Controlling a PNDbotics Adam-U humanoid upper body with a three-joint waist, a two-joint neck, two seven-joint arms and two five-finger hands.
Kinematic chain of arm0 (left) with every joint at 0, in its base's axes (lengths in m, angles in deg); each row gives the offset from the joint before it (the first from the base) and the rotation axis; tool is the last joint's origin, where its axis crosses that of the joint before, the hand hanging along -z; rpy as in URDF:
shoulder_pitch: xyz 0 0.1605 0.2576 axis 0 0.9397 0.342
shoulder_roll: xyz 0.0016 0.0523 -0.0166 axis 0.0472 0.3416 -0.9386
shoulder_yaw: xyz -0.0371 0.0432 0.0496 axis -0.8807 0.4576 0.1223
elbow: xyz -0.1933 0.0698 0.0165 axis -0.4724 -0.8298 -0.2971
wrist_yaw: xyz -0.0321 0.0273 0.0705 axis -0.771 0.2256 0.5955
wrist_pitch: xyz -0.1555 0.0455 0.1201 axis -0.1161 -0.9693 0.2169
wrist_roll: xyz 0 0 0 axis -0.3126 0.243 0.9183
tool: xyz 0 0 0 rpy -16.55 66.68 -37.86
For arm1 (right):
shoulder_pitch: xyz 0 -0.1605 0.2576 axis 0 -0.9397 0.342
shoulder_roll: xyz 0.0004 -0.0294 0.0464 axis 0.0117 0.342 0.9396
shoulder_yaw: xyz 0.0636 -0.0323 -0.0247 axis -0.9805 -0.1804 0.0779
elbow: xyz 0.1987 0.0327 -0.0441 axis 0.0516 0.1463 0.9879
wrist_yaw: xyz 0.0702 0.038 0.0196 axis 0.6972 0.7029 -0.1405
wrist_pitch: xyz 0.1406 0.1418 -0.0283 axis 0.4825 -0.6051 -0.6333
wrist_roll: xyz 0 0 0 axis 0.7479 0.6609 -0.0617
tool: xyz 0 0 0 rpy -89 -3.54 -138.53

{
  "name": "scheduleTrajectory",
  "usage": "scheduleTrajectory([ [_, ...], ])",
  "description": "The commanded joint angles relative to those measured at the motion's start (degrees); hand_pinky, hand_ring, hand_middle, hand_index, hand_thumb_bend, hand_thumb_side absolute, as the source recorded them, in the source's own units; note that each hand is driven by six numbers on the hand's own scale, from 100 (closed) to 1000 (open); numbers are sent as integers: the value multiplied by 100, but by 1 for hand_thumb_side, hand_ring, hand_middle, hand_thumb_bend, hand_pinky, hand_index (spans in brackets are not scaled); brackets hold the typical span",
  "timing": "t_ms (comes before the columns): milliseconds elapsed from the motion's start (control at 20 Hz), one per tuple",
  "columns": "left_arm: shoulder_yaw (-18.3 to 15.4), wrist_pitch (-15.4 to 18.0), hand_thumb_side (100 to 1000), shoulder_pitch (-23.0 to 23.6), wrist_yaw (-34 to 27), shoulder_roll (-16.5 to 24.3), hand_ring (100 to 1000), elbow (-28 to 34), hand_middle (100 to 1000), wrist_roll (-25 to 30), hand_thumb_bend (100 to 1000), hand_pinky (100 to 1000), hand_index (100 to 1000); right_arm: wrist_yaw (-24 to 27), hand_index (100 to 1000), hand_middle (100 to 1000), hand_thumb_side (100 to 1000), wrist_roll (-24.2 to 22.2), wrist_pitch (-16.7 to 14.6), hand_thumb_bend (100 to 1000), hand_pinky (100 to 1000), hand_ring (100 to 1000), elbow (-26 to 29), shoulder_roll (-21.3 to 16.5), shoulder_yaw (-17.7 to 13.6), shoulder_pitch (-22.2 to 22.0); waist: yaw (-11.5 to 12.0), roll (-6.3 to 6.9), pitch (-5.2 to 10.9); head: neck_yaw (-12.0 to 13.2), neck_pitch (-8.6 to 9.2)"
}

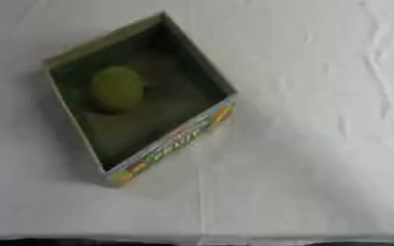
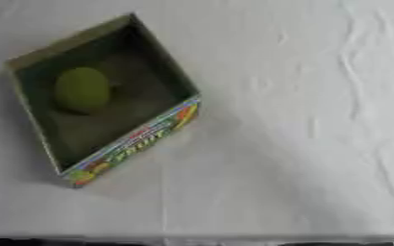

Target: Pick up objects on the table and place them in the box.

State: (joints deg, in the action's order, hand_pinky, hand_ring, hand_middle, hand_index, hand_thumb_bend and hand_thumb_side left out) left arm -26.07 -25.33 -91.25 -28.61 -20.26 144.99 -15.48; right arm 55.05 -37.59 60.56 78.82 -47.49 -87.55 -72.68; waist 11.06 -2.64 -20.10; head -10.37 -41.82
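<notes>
Nearest you, the white tablecloth runs to the table's dark front edge. At about ten o'clock from the middle sits the open box, turned askew, its printed side facing you. A yellow-green ball lies inside it, toward the far left wall. You have neither hand in sight, so I cannot tell their state.

The desk is covered in white cloth — matt, with soft creases and wrinkles running down its right side. The box looks like thin cardboard: its inner walls are a dull, dark green, while the near outer wall carries bright printed colours with a slight sheen. Inside it lies a yellow-green round object — smooth and matt, with no glare on it.
</notes>
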Motion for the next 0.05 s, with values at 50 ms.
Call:
scheduleTrajectory([
  [50, -91, 50, 506, 24, 53, 51, 627, 83, 609, -87, 100, 621, 800, -165, 864, 769, 470, 417, -398, 100, 899, 806, 100, -20, -401, -285, -30, 40, 69, 38, 251],
])
